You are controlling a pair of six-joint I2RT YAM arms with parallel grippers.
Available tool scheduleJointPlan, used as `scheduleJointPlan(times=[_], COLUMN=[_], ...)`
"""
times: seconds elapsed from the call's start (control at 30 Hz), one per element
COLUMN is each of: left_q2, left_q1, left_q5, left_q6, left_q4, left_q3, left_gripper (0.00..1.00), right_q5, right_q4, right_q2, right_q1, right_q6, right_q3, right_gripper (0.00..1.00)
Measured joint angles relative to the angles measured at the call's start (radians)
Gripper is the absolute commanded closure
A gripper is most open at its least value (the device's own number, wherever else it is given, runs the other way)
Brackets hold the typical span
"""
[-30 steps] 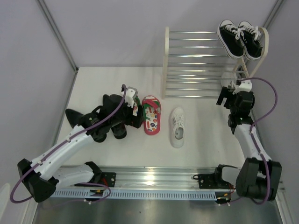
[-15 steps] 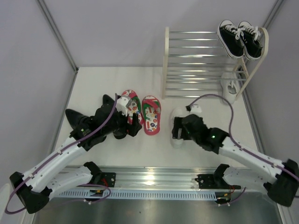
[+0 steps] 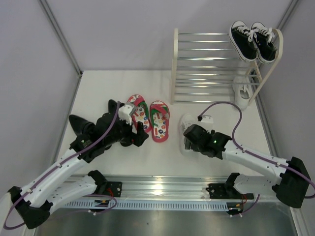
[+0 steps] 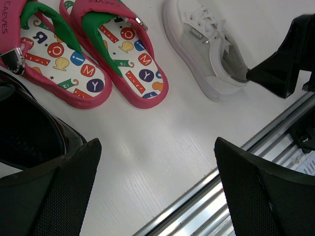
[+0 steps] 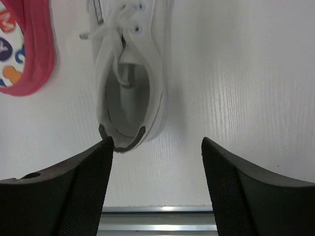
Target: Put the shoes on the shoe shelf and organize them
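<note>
The right gripper [image 5: 156, 145] hangs with fingers spread wide, the white sneaker's [image 5: 129, 69] heel just ahead by its left finger, while the left gripper [image 4: 156, 147], likewise spread, hovers with the red flip-flops [image 4: 130, 64] just ahead and a black dress shoe [image 4: 29, 140] beside its left finger.

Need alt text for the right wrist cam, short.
A white sneaker lies on the white table, heel toward the open right gripper, whose black fingers frame the bottom edge. The edge of a red flip-flop shows at upper left.
</note>
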Motion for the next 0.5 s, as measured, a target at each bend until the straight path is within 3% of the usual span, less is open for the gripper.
scheduleJointPlan(times=[0.23, 0.5], left_q2=[0.055, 0.117], left_q1=[0.0, -0.048], left_q5=[-0.002, 0.01], left_q6=[-0.006, -0.019], left_q4=[-0.003, 0.001], left_q3=[-0.002, 0.016], left_gripper=[0.01, 0.01], right_q5=[-0.05, -0.121], right_q4=[0.113, 0.23], right_q2=[-0.062, 0.016], right_q1=[-0.144, -0.21], right_q6=[-0.047, -0.101], right_q3=[-0.015, -0.077], right_gripper=[0.3, 0.4])
